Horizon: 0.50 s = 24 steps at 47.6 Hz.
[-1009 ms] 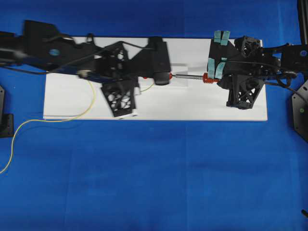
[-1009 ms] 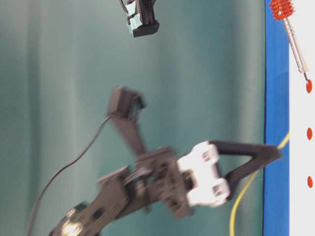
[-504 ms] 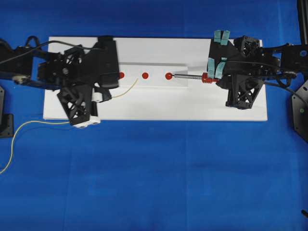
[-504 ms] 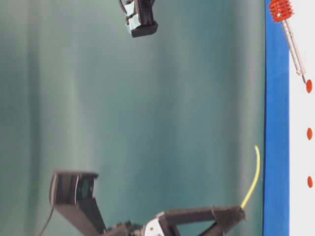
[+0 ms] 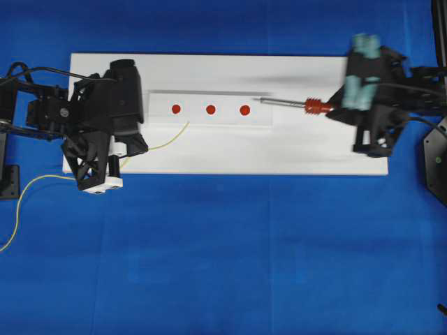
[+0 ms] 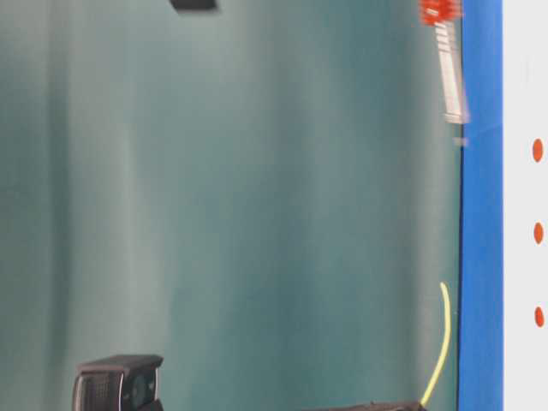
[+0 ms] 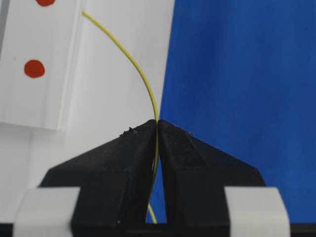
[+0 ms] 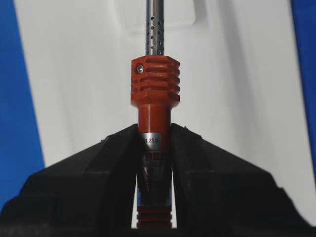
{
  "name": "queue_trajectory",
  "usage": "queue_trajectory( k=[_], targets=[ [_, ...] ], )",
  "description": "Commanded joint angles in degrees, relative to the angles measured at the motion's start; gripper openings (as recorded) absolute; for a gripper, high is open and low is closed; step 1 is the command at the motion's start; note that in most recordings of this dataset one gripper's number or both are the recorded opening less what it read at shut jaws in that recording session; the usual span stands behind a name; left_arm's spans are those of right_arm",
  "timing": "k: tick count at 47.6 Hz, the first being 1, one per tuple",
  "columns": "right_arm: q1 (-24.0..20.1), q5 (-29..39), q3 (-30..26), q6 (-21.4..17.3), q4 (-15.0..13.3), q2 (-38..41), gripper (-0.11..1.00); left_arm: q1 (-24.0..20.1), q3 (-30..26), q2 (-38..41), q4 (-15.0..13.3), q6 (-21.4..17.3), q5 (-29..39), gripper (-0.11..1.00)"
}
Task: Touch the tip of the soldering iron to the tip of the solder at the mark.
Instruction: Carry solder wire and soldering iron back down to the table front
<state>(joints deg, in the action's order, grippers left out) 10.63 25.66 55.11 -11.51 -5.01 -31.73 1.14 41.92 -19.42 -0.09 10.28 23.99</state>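
Three red marks sit in a row on a raised strip of the white board [image 5: 279, 150]; the right mark [image 5: 244, 109] is nearest the iron. My right gripper [image 5: 334, 107] is shut on the orange-red handle of the soldering iron [image 8: 154, 94]. The shaft points left, and its tip [image 5: 262, 100] hangs just right of that mark and above the board. My left gripper [image 7: 157, 121] is shut on the yellow solder [image 7: 133, 64]. The solder's free end [image 5: 188, 123] lies below the left mark [image 5: 176, 109]. In the table-level view the iron [image 6: 450, 77] is blurred and clear of the board.
The solder's long tail [image 5: 28, 185] trails over the blue cloth to the left. Black mounts stand at the left edge [image 5: 8, 183] and right edge [image 5: 433, 164]. A black camera [image 6: 120, 385] shows low in the table-level view.
My left arm has pulled back to the left with the solder, away from the marks. My right arm has drawn the iron up and to the right, off the right mark.
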Motion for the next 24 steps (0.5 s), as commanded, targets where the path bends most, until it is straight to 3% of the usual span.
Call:
queue_trajectory(
  k=[1,14,24],
  targets=[
    [0.1,-1.9,1.1,-0.8,0.4,-4.9,0.06,0.5,0.2,-1.8,0.0,0.1,-1.8,0.02],
    [-0.9,-5.1,5.0,-5.1,0.7,-9.8,0.06,2.4,2.8,-3.6,0.0,0.1,-6.3,0.02],
    [-10.5,-12.1,5.0,-7.9,1.0,-8.8,0.06,7.5,4.6,-4.3,0.0,1.1,-10.6,0.02]
  ],
)
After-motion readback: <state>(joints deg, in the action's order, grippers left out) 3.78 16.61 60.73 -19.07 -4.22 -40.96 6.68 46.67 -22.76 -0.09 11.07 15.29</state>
